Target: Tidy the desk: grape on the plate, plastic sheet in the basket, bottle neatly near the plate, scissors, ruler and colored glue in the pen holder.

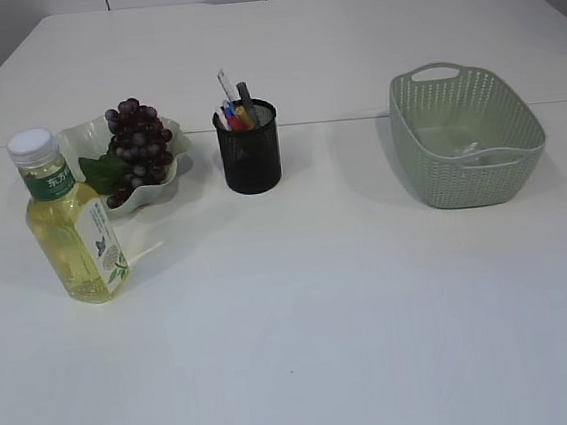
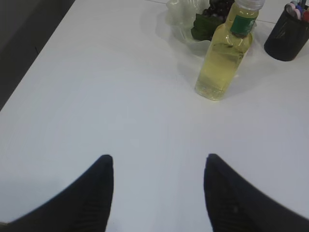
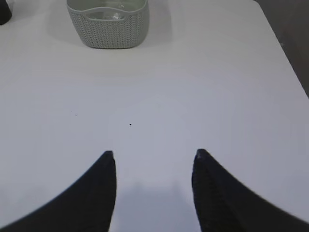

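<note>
Left wrist view: my left gripper [image 2: 158,162] hangs wide and empty, bottle [image 2: 224,55] ahead beside plate [image 2: 181,19]; right gripper [image 3: 153,157] likewise wide, parked since everything looks sorted.

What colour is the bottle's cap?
White, above a green neck label; the bottle shows it best in the exterior view.
</note>
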You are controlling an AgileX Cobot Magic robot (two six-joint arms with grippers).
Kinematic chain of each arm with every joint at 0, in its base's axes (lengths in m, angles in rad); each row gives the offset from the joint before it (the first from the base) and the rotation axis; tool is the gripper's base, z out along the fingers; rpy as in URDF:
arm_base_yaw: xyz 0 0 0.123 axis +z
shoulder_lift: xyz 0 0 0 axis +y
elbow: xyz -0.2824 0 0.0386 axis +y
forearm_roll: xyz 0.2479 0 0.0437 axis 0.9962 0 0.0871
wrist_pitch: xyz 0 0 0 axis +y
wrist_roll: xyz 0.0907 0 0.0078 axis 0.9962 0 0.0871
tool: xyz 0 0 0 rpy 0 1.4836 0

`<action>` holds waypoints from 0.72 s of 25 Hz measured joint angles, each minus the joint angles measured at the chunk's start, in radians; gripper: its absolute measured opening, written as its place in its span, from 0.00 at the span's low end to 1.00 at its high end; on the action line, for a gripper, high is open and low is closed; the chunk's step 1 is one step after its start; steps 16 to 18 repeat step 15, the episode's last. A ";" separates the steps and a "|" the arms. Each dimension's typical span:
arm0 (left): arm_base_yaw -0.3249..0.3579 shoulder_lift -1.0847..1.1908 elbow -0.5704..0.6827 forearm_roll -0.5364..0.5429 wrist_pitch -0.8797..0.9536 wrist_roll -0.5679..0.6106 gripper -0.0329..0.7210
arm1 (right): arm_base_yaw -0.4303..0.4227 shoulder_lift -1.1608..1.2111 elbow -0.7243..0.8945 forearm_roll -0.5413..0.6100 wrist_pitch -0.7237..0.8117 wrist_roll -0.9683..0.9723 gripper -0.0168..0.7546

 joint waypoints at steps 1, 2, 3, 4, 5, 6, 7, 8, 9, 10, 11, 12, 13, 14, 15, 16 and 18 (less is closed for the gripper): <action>0.000 0.000 0.000 -0.005 0.000 0.013 0.62 | 0.000 0.000 0.000 0.006 0.000 -0.001 0.55; 0.000 0.000 0.000 -0.016 0.000 0.032 0.62 | 0.000 0.000 0.000 0.008 0.000 -0.001 0.55; 0.000 0.000 0.000 -0.028 -0.002 0.050 0.62 | 0.000 0.000 0.000 0.010 0.000 -0.001 0.55; 0.000 0.000 0.000 -0.039 -0.002 0.076 0.62 | 0.000 0.000 0.000 0.012 0.000 -0.001 0.55; 0.000 0.000 0.000 -0.055 -0.004 0.103 0.62 | 0.000 0.000 0.000 0.012 0.000 -0.001 0.55; 0.000 0.000 0.000 -0.070 -0.004 0.128 0.62 | 0.000 0.000 0.000 0.013 0.000 -0.001 0.55; 0.000 0.000 0.000 -0.082 -0.006 0.147 0.62 | 0.000 0.000 0.000 0.014 0.000 -0.001 0.55; 0.000 0.000 0.000 -0.099 -0.007 0.165 0.62 | 0.000 0.000 0.000 0.014 0.000 -0.001 0.55; 0.000 0.000 0.000 -0.099 -0.007 0.176 0.62 | 0.000 0.000 0.000 0.014 0.000 -0.001 0.55; 0.000 0.000 0.000 -0.105 -0.007 0.180 0.62 | 0.000 0.000 0.000 0.014 -0.003 -0.001 0.55; 0.000 0.000 0.000 -0.107 -0.007 0.185 0.62 | 0.000 0.000 0.000 0.014 -0.002 -0.001 0.55; 0.000 0.000 0.000 -0.112 -0.007 0.190 0.62 | 0.000 0.000 0.000 0.014 -0.002 -0.002 0.55; 0.000 0.000 0.000 -0.118 -0.007 0.191 0.62 | 0.000 0.000 0.000 0.014 -0.002 -0.002 0.55; 0.000 0.000 0.000 -0.123 -0.007 0.192 0.62 | 0.000 0.000 0.000 0.014 -0.002 -0.002 0.55; 0.000 0.000 0.000 -0.132 -0.007 0.193 0.62 | 0.000 0.000 0.000 0.014 -0.002 -0.002 0.55; 0.000 0.000 0.000 -0.132 -0.007 0.193 0.62 | 0.000 0.000 0.000 0.014 -0.002 -0.002 0.55; 0.000 0.000 0.000 -0.132 -0.007 0.193 0.62 | 0.000 0.000 0.000 0.014 -0.002 -0.002 0.55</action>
